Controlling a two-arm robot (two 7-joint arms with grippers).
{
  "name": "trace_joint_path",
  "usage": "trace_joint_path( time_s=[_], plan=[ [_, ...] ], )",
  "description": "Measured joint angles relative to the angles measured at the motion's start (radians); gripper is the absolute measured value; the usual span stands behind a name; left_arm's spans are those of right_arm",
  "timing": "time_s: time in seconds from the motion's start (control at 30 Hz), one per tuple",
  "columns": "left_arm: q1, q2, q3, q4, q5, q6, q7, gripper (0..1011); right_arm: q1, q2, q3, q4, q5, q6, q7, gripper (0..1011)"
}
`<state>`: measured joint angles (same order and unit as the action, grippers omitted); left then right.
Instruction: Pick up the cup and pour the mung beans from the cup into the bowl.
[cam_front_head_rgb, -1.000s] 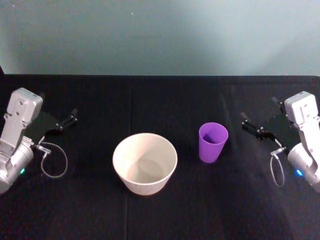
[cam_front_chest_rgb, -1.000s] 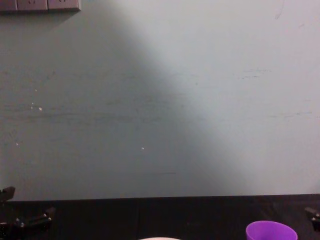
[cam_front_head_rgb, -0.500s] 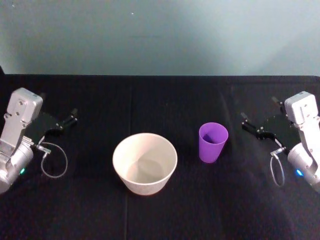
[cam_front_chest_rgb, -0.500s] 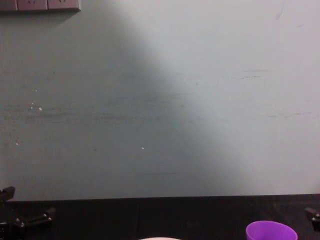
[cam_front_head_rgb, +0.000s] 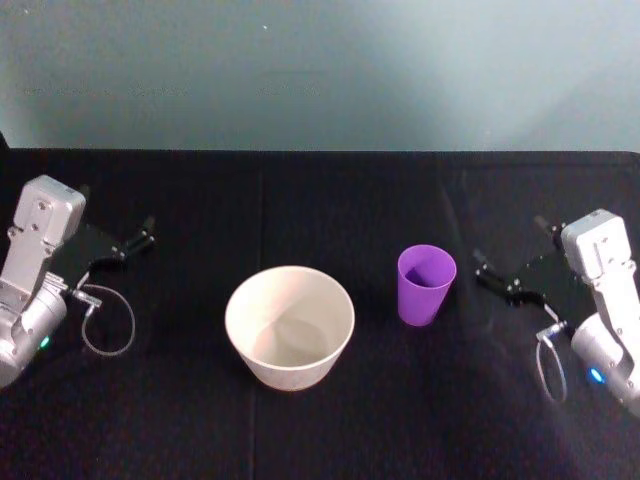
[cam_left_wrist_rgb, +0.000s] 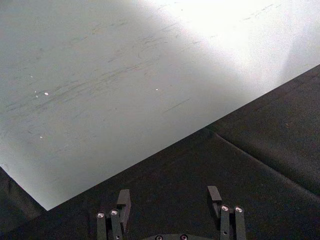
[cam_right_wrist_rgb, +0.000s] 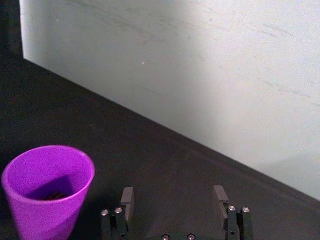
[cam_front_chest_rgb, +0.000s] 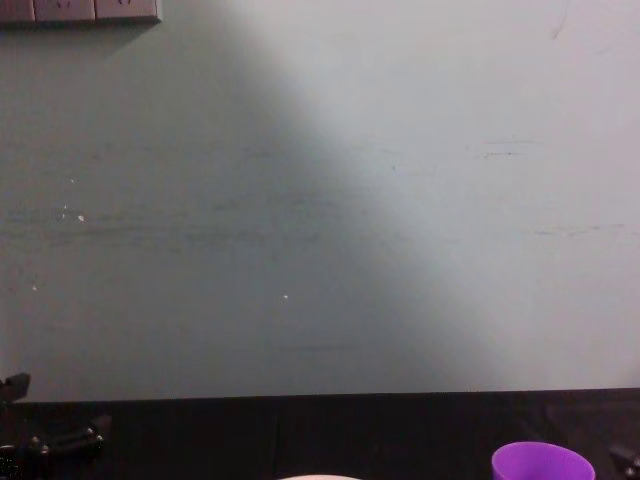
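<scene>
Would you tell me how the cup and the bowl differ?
The cup is bright purple; the bowl is whitish. The cup is narrow and tapered, the bowl much wider. The cup holds something dark at its bottom; the bowl looks empty. Both stand upright, apart, on the black cloth.

Right gripper (cam_front_head_rgb: 509, 243) — nearer the cup (cam_front_head_rgb: 426, 285)

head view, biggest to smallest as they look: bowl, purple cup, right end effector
1. whitish round bowl
2-3. small purple plastic cup and black right end effector look about alike, so unranked.
</scene>
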<state>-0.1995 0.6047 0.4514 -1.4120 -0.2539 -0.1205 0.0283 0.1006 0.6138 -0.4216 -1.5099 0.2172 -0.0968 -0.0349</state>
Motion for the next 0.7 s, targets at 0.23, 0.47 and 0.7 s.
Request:
trace_joint_path(
  time_s=[0.23, 0.47, 0.7],
  plan=[
    [0.000, 0.000, 0.000, 0.000, 0.000, 0.000, 0.000, 1000, -0.070, 0.016, 0.016, -0.077, 0.003, 0.047, 0.004, 1003],
    [0.000, 0.000, 0.000, 0.000, 0.000, 0.000, 0.000, 1000, -0.120, 0.020, 0.022, -0.124, 0.003, 0.069, 0.026, 1003],
    [0.000, 0.000, 0.000, 0.000, 0.000, 0.000, 0.000, 1000, -0.149, 0.014, 0.023, -0.161, 0.015, 0.078, 0.070, 1003]
  ],
)
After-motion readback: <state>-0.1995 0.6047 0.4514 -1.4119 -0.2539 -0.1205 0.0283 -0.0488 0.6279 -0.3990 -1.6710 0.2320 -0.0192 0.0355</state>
